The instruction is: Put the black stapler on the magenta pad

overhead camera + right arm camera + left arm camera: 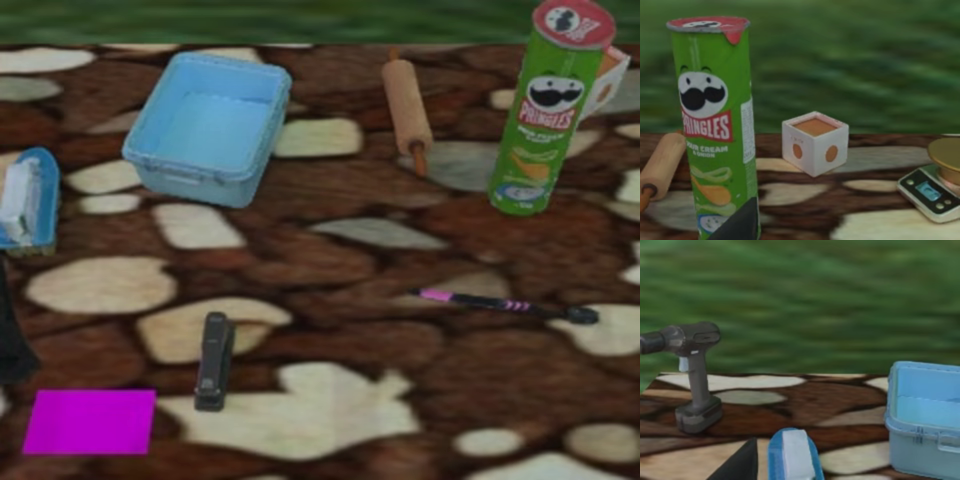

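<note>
The stapler (214,361) is lying untouched just right of the pad (90,421); the left arm (12,335) is waiting nearby, finger opening unseen. Next, I judge: reaching and grasping it.

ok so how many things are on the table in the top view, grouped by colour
Black: 2, the black stapler and the black pen with pink marks
Blue: 2, the light blue tub and the blue brush
Magenta: 1, the magenta pad
Green: 1, the Pringles can
Wood: 1, the rolling pin
White: 1, the box behind the can
Total: 8
</note>
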{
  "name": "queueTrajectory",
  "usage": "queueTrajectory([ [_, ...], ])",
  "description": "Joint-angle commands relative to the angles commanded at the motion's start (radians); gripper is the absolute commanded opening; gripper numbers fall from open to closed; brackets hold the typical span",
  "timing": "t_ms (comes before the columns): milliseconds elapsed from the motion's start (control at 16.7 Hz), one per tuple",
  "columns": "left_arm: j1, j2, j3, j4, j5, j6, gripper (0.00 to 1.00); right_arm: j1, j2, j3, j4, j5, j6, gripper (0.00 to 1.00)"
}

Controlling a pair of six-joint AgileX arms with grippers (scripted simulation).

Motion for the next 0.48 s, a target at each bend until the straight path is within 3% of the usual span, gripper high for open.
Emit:
queueTrajectory([
  [240,-0.012,0.031,0.030,-0.024,0.002,-0.009,1.00,0.000,0.000,0.000,0.000,0.000,0.000,1.00],
  [480,-0.071,0.220,0.205,-0.155,0.004,-0.058,1.00,0.000,0.000,0.000,0.000,0.000,0.000,1.00],
])
